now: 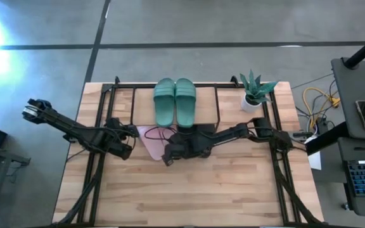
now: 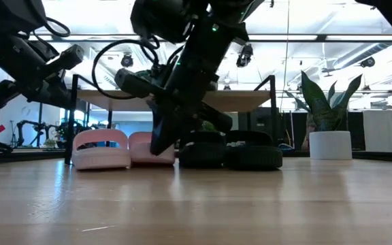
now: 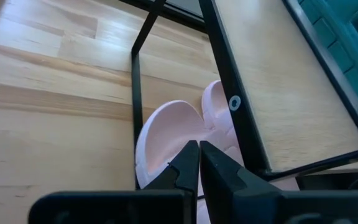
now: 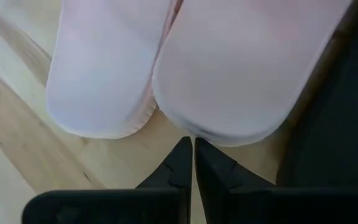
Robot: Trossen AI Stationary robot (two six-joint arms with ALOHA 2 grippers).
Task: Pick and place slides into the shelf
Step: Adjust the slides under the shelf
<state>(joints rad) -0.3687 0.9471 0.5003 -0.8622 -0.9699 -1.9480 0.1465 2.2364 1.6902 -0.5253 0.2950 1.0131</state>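
The shelf (image 1: 132, 104) stands at the table's far side, and the dark green slides (image 1: 175, 101) lie soles down on its top board (image 2: 250, 101). The pink slides (image 2: 101, 150) and the black slides (image 2: 230, 151) rest on the table at the shelf's front, the black pair to the right. My right gripper (image 4: 193, 149) is shut and slants down, its tips just at the heel of one pink slide (image 4: 241, 68). My left gripper (image 3: 197, 155) is shut and hovers above the pink pair (image 3: 166, 134), beside the shelf's wire frame (image 3: 135, 93). My right gripper's shut fingertips (image 4: 185, 152) stand at the heel edge (image 4: 194, 134) of the pink slide nearer the black pair, coming from the table's right side and slanting down. I cannot tell whether they touch it. The slide lies flat on the table.
A potted plant (image 1: 255, 92) in a white pot stands at the table's far right, beside the shelf. The near half of the table (image 1: 189, 196) is bare wood. The shelf's thin black legs (image 2: 70, 122) stand close to the pink slides.
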